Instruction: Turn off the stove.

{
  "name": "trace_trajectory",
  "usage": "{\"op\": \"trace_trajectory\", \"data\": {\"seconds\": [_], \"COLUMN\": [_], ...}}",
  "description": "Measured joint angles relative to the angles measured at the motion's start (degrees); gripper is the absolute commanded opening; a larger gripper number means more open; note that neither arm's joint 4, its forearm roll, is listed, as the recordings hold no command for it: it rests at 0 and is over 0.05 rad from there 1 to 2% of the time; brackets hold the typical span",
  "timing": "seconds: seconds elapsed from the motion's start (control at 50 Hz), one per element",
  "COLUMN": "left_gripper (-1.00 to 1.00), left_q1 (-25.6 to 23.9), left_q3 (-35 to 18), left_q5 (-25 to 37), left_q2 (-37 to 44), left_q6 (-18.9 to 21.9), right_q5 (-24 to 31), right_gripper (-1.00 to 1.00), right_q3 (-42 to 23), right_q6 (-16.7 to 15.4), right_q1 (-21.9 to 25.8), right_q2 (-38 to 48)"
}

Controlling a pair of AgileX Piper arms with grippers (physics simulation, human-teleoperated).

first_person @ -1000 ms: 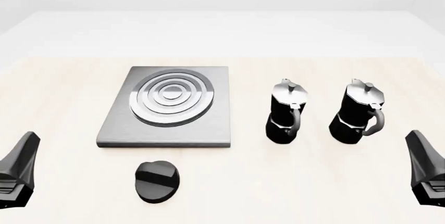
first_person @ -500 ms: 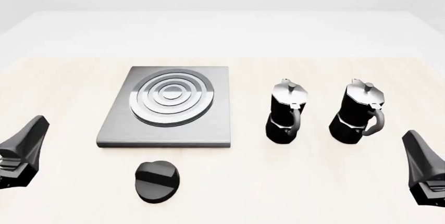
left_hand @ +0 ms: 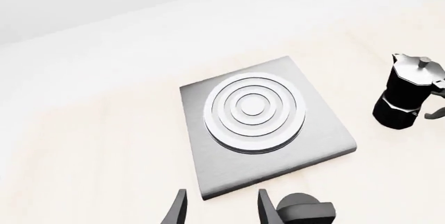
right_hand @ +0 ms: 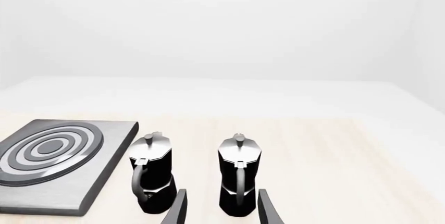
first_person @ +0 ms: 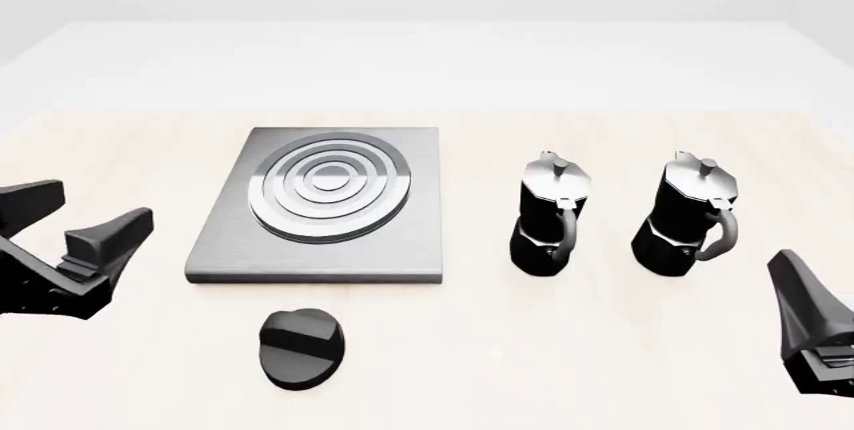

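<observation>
- Stove lay flat on the pale table, left of centre in the front view, its raised rings sitting toward the far part of the square plate.
- Its separate black knob sat on the table just off the plate's near edge, apart from it, where an operator standing at the arms' side would reach it first.
- The ridge on the knob ran diagonally in the front view, its long axis going from far-left toward near-right; which end counts as the pointer could not be told.
- The plate's own sides ran roughly square with the table edge, with no marked front that I could see.
- The left gripper hung above the table to the left of the plate, fingers spread apart and empty, well short of the knob; that placement reads as an approach toward the knob, which is a judgement only.
- In the left wrist view the two fingers stood parted with the knob off to one side of them, not between them, so the gripper was not yet lined up.
- The right gripper sat low at the table's near right, fingers parted and holding nothing, seemingly parked clear of the work.
- Two moka pots stood upright to the right of the plate, well apart from the knob and unlikely to hinder a turn.
</observation>
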Motion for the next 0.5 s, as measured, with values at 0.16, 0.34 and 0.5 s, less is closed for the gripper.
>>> {"op": "trace_trajectory", "data": {"seconds": [0.16,0.34,0.5], "left_gripper": [1.00,1.00,1.00], "left_q1": [-3.0,-6.3,-8.5], "left_q3": [-3.0,-4.4,-5.4], "left_q5": [6.1,11.6,14.5], "left_q2": [4.1,9.1,12.6], "left_q6": [2.3,4.9,5.5], "right_q5": [-0.3,-0.7,-1.2], "right_gripper": [1.00,1.00,1.00], "right_q3": [0.0,0.0,0.0], "right_q6": [0.1,0.2,0.3], "right_q1": [0.5,0.9,1.1], "right_q2": [0.5,0.8,1.4]}}
